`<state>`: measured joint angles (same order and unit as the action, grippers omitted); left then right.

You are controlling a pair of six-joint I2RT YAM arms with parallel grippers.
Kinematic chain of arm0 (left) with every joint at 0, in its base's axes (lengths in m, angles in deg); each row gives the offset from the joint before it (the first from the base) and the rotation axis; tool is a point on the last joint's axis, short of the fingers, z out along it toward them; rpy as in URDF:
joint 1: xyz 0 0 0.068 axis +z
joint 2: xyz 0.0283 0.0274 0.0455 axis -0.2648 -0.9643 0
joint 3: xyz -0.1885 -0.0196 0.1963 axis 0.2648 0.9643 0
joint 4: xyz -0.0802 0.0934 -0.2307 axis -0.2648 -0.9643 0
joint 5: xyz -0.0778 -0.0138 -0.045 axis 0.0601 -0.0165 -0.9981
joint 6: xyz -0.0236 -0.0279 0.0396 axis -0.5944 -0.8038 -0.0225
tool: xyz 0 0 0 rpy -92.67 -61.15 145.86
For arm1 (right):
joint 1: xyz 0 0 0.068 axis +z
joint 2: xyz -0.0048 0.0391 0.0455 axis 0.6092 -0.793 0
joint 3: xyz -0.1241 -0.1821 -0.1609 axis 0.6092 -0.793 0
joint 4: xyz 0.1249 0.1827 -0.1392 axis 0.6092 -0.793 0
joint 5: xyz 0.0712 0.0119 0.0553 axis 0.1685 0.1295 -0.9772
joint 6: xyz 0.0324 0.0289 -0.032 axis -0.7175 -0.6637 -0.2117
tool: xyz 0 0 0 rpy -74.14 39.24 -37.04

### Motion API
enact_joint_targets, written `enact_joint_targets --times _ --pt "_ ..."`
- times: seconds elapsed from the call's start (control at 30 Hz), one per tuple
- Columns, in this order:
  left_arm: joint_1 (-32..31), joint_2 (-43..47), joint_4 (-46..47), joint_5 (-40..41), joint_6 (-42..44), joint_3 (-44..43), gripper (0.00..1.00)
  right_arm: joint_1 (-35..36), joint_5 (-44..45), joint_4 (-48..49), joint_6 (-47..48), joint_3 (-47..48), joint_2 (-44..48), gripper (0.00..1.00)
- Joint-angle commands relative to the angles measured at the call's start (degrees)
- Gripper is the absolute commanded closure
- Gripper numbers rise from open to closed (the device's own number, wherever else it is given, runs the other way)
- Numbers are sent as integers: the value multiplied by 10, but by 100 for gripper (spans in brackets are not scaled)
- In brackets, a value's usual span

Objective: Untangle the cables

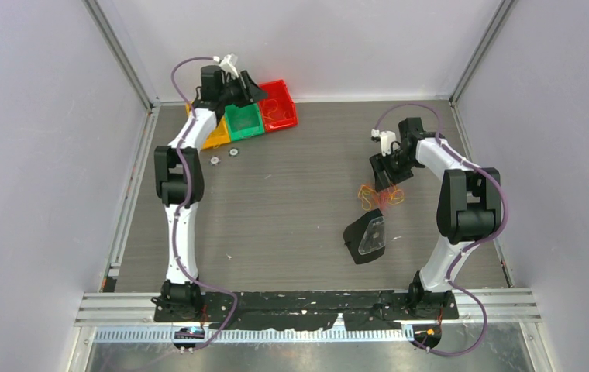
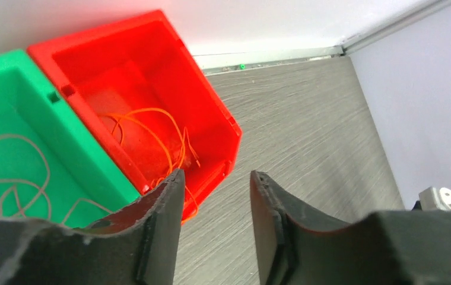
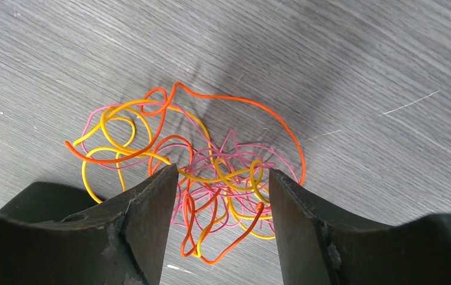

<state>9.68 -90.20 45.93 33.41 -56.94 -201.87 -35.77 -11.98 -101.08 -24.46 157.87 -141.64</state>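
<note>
- Closest to you in the right wrist view are the two dark fingers (image 3: 146, 225) of the right hand (image 3: 223, 172). They stand apart and clamp nothing.
- Between those fingers lies one tangle of cables (image 3: 223, 160) on the tabletop (image 1: 291, 201). You can count three colours in it: orange, yellow and pink. The loops cross too often to count the strands of each colour.
- You cannot tell from these views whether the right fingertips touch the cables or hang just over them.
- From above, the tangle sits right of centre, just in front of the right hand and well apart from the bins.
- One black object (image 1: 366, 239) with a clear face lies near the tangle, on the side towards the arm bases.
- The left hand (image 2: 214, 175) is at the back, left of centre. Its two fingers (image 2: 152, 231) are also spread and hold nothing, and it is poised over the back left part of the red bin (image 2: 134, 65).
- You have three bins in a row at the back: a yellow bin (image 1: 215, 138), a green bin (image 1: 243, 122) and the red one.
- The red bin holds one looped orange cable (image 2: 152, 127). The green bin holds one pale cable (image 2: 15, 178).
- Two small round pieces (image 1: 215, 160) lie on the tabletop just in front of the yellow and green bins.
</note>
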Motion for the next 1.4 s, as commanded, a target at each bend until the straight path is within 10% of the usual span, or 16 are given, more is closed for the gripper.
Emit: enact_joint_targets --times 0.0,0.9,1.37 --pt "-5 37 -5 54 38 32 52 0 -11 -1 3 16 -2 37" --pt "-31 -61 -117 139 15 -111 53 0 -8 -3 2 37 -15 37" --pt "-44 -96 -27 76 2 -152 91 0 -4 -3 2 33 -14 37"
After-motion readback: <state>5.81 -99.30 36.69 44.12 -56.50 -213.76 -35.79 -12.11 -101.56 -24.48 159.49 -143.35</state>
